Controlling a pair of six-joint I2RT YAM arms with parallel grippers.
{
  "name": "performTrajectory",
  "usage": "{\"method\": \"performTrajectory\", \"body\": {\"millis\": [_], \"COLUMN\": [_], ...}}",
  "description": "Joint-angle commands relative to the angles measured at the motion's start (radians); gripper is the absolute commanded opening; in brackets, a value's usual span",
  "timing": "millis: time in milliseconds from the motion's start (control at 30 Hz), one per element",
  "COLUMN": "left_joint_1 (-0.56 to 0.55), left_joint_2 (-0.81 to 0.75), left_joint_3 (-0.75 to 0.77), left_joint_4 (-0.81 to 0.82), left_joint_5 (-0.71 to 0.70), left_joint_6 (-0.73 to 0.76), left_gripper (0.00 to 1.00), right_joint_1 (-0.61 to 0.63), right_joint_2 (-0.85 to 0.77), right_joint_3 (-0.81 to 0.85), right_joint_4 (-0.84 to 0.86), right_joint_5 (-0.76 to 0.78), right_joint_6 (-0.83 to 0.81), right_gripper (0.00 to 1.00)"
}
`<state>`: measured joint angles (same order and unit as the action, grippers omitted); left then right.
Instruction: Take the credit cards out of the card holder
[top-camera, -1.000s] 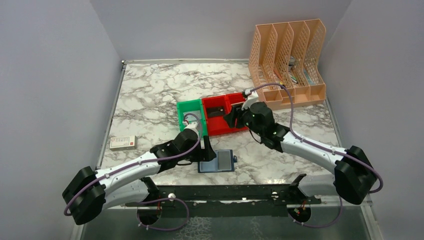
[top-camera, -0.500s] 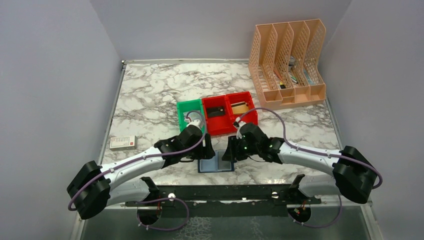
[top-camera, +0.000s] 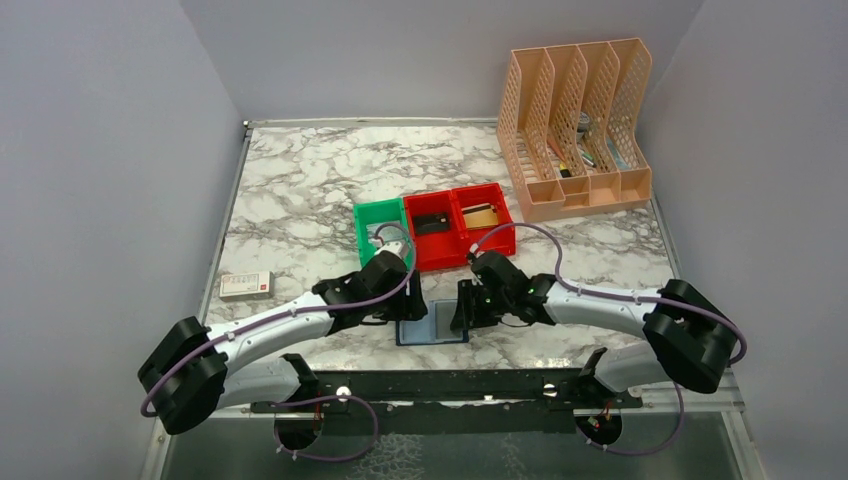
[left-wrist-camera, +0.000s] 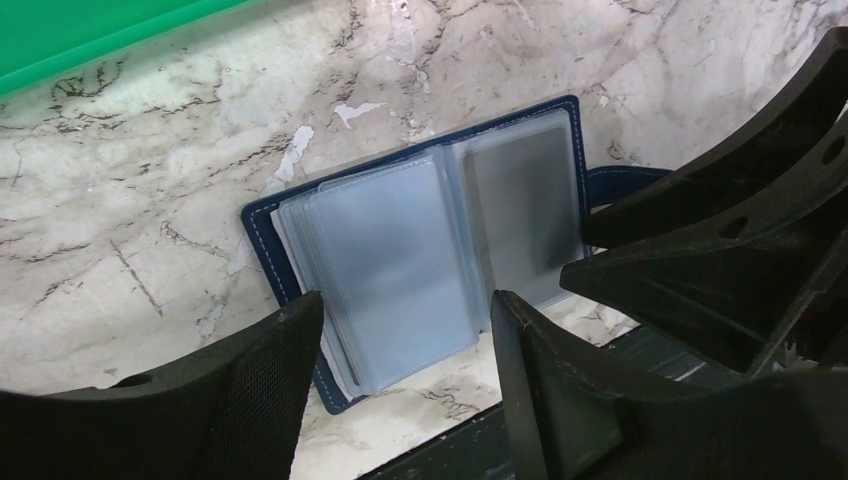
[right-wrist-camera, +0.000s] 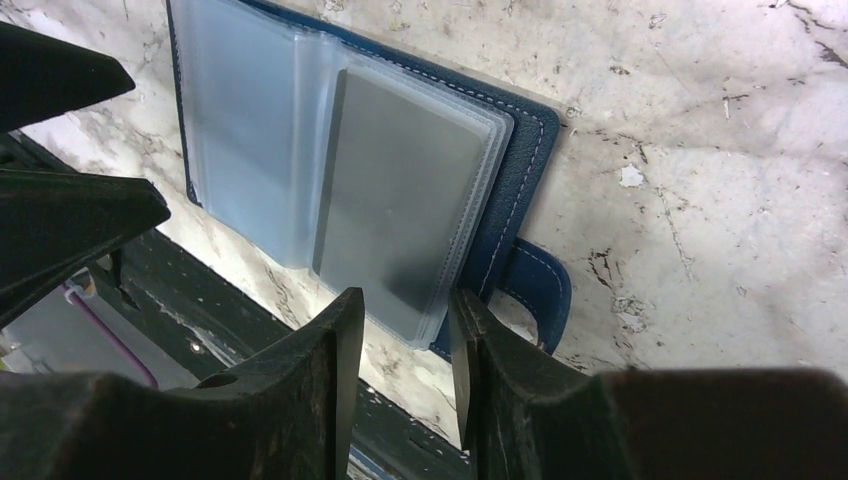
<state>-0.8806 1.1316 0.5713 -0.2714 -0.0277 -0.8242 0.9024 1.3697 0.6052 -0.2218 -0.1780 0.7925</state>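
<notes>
The card holder (top-camera: 433, 326) lies open and flat on the marble table (top-camera: 300, 190), at the lower centre of the overhead view, just below the green bin (top-camera: 361, 236) and the red bins (top-camera: 440, 262). Its clear plastic sleeves are fanned out over the navy cover, and a grey card (right-wrist-camera: 400, 205) sits inside the sleeve on the clasp-strap (right-wrist-camera: 541, 286) side. The left gripper (left-wrist-camera: 405, 310) hangs over the other half of the sleeves, its jaws wide apart and holding nothing. The right gripper (right-wrist-camera: 405, 303) is low over the card's end of the holder with its jaws only a little apart. The sleeve's corner shows in the gap, and I cannot tell whether the fingers (right-wrist-camera: 330, 350) touch it.
</notes>
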Motion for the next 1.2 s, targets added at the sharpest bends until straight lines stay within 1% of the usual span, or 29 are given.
{"method": "performTrajectory", "body": {"millis": [0,200,300,433,733,800,867,1000,1167], "left_joint_1": [0.002,0.003,0.001,0.001,0.001,0.001,0.002,0.001,0.002], "left_joint_2": [0.017,0.058,0.072,0.067,0.067,0.073,0.077,0.085,0.088], "left_joint_3": [-0.025,-0.062,-0.073,-0.08,-0.08,-0.079,-0.077,-0.076,-0.069], "left_joint_4": [-0.023,-0.022,-0.02,-0.012,0.005,0.007,0.008,0.007,0.009], "left_joint_5": [-0.025,-0.023,-0.016,-0.011,-0.004,0.0,0.003,0.002,0.009], "left_joint_6": [0.022,0.025,0.022,0.019,0.02,0.022,0.026,0.028,0.031], "left_gripper": [0.62,0.45,0.37,0.31,0.25,0.24,0.24,0.23,0.22], "right_joint_1": [0.006,0.006,0.006,0.006,0.006,0.006,0.006,0.006,0.006], "right_joint_2": [0.02,0.027,0.015,-0.002,-0.012,-0.023,-0.029,-0.026,-0.01], "right_joint_3": [0.013,0.02,0.022,0.022,0.039,0.039,0.047,0.061,0.071], "right_joint_4": [0.049,0.063,0.061,0.066,0.045,0.041,0.021,0.003,0.008], "right_joint_5": [0.0,-0.012,-0.007,-0.018,-0.035,-0.032,-0.017,-0.021,-0.051], "right_joint_6": [0.023,0.017,0.014,0.012,0.003,-0.004,-0.004,-0.012,-0.021], "right_gripper": [0.36,0.34,0.29,0.23,0.15,0.1,0.09,0.1,0.2]}}
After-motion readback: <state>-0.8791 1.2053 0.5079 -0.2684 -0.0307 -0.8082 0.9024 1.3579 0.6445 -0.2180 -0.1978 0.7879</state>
